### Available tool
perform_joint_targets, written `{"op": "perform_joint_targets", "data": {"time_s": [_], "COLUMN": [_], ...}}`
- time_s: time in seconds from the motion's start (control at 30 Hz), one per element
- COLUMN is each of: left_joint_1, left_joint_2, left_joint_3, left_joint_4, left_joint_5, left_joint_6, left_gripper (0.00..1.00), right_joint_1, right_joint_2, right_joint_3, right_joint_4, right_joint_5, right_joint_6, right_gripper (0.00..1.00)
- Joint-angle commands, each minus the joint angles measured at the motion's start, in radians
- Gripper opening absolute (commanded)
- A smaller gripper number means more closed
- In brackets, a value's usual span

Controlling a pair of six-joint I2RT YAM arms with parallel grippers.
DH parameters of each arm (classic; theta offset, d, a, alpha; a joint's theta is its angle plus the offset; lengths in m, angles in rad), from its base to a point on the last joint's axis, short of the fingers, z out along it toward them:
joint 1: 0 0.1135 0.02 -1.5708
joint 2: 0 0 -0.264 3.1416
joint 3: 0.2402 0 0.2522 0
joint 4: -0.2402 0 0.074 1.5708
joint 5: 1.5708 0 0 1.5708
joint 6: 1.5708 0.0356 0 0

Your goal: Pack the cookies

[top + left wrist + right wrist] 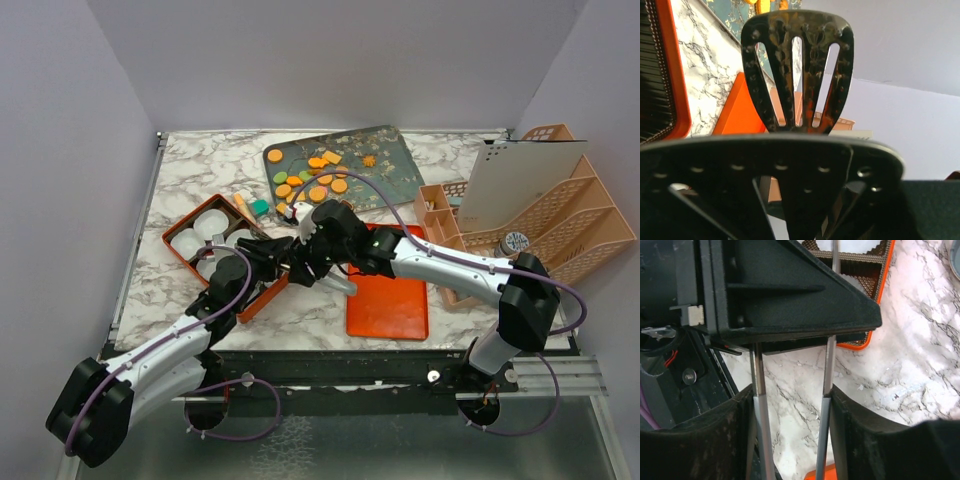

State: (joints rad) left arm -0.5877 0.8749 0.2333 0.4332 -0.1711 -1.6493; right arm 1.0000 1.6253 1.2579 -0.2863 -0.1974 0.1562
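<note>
The cookies [315, 180], mostly orange rounds and squares with a few green ones, lie on a dark floral tray [390, 150] at the back centre. An orange box [178, 258] holding white paper cups [210, 225] stands at the left. My left gripper [272, 265] is shut on metal tongs with two black slotted heads. My right gripper [315, 255] is shut on the same tongs [827, 365], by their grey handles, right beside the left gripper. The tongs run under the left gripper towards the orange box [875, 290]; their tips are in my left wrist view.
A flat orange lid [390, 300] lies at centre front. A peach desk organiser [540, 220] with a white sheet stands at the right. Teal and yellow blocks [258, 207] lie between box and tray. The two arms cross closely over the table's middle.
</note>
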Motion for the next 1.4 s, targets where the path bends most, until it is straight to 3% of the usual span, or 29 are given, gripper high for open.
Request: {"op": "perform_joint_targets", "data": {"time_s": [0.0, 0.07, 0.13, 0.37, 0.5, 0.83, 1.0, 1.1, 1.37], "left_joint_1": [-0.015, -0.015, -0.015, -0.015, -0.015, -0.015, -0.015, -0.015, -0.015], "left_joint_2": [-0.025, -0.037, -0.053, -0.159, -0.259, -0.479, -0.513, -0.497, -0.354], "left_joint_3": [-0.008, -0.014, -0.024, -0.063, -0.029, 0.262, 0.379, 0.426, 0.373], "left_joint_4": [0.006, 0.005, 0.003, -0.121, -0.279, -0.692, -0.733, -0.748, -0.635], "left_joint_5": [-0.014, -0.016, -0.016, -0.058, -0.108, -0.364, -0.417, -0.433, -0.266], "left_joint_6": [-0.029, -0.013, -0.003, 0.028, 0.127, 0.657, 0.934, 1.028, 1.009], "left_gripper": [0.27, 0.44, 0.55, 0.78, 0.79, 0.85, 0.89, 0.92, 0.97], "right_joint_1": [0.003, 0.003, 0.003, 0.001, -0.004, -0.11, -0.173, -0.186, -0.186], "right_joint_2": [0.003, -0.01, -0.024, -0.057, -0.061, -0.006, 0.03, 0.044, 0.06], "right_joint_3": [0.024, 0.012, -0.001, 0.009, 0.031, 0.122, 0.157, 0.17, 0.165], "right_joint_4": [0.041, 0.039, 0.037, -0.025, -0.072, -0.199, -0.235, -0.239, -0.223], "right_joint_5": [0.03, 0.05, 0.077, 0.171, 0.233, 0.277, 0.241, 0.218, 0.136], "right_joint_6": [-0.008, -0.007, -0.008, -0.042, -0.069, -0.079, -0.071, -0.068, -0.056], "right_gripper": [0.53, 0.52, 0.51, 0.46, 0.41, 0.33, 0.29, 0.24, 0.2]}}
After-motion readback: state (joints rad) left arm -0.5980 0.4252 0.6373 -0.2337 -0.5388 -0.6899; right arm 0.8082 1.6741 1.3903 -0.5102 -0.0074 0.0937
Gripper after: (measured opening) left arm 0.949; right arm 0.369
